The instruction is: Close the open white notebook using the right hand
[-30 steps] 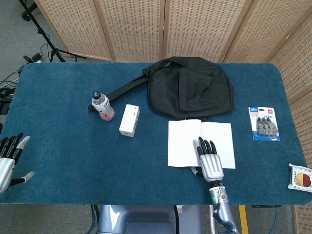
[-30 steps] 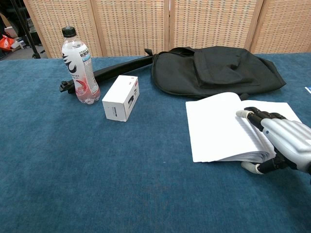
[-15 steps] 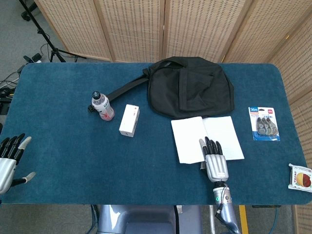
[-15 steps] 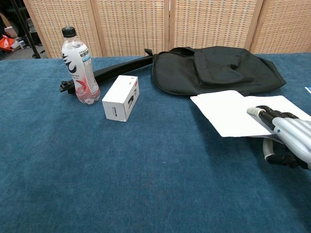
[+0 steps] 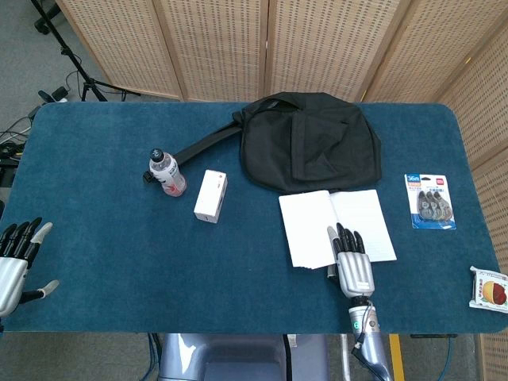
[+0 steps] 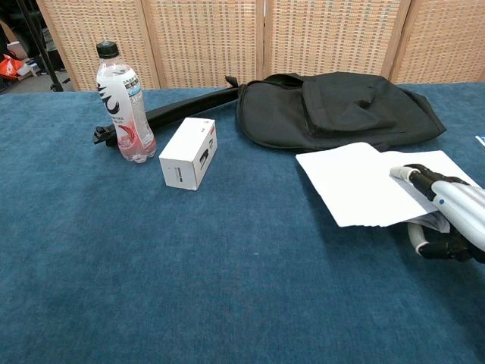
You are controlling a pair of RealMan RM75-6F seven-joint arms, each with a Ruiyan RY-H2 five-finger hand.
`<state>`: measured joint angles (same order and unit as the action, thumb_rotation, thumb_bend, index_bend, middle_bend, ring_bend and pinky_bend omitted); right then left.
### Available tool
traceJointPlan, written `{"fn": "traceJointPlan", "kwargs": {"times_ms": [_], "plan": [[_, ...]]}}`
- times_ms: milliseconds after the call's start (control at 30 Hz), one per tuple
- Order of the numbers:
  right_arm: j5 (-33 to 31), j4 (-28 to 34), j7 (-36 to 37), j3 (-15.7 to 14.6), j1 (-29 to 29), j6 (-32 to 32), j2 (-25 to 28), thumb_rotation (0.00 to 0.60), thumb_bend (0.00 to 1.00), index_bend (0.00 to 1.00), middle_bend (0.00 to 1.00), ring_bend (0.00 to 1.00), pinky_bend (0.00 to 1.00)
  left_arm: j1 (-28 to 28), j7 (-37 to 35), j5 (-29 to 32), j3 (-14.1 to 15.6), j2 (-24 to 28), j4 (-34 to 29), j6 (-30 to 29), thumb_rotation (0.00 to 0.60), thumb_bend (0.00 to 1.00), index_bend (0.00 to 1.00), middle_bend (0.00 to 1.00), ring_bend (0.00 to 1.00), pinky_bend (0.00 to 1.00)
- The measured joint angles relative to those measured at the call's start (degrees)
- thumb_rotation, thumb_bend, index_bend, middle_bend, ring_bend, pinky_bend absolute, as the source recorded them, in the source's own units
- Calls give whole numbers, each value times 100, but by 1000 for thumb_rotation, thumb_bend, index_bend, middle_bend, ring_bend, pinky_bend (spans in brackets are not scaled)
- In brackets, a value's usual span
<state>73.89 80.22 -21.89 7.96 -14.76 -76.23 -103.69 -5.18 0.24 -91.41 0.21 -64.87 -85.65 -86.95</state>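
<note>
text: none legible | bottle [image 6: 121, 106], blister pack [image 5: 429, 202] print too small

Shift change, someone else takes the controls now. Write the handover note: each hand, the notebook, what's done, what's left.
Right hand: fingers extended, at the near edge of the white notebook, fingertips over the pages, thumb under its edge in the chest view. A firm hold cannot be confirmed.
Left hand: open, idle at the table's near left edge.
Notebook: open, in front of the black bag, left pages lifted off the table.
Done: approach.
Left: fold it shut.
</note>
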Motion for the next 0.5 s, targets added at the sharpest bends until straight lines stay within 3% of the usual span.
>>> {"fn": "traceJointPlan", "kwargs": {"times_ms": [500], "plan": [[83, 625, 418, -104, 234, -240, 264, 600, 466, 0, 0, 0, 0, 12, -17, -34, 4, -13, 3, -48, 553, 67, 0, 0, 0, 0]]}}
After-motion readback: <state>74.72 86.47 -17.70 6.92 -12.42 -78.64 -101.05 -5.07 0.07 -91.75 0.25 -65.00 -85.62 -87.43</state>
